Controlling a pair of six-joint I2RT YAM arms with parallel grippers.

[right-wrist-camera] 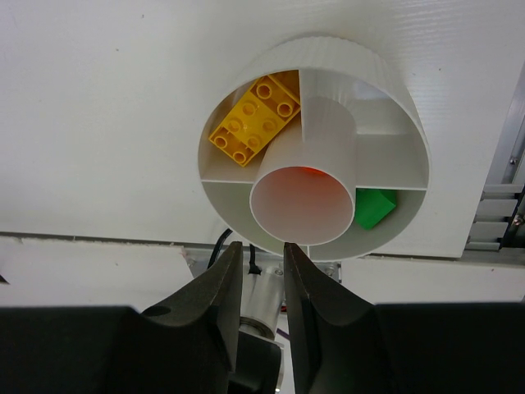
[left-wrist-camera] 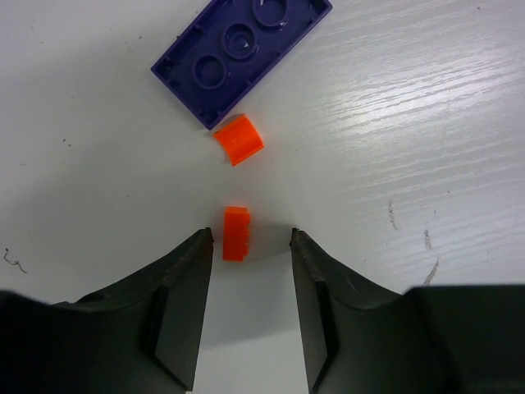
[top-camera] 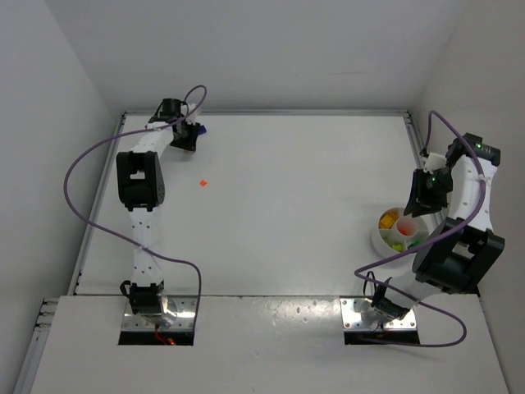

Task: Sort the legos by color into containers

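— What do we have nearest us?
— By the right edge of the tabletop we see the white dish. The right gripper hovers at it, fingers only narrowly apart, nothing between them.
— And inside?
— Yellow bricks in one section, a green brick in another, and a red-orange piece down the middle tube.
— Farther out?
— A lone orange piece lies toward the left. In the far left corner we find the left gripper partly open, with an orange brick lying unclamped between its fingertips. Just beyond, a second orange brick touches a purple plate.
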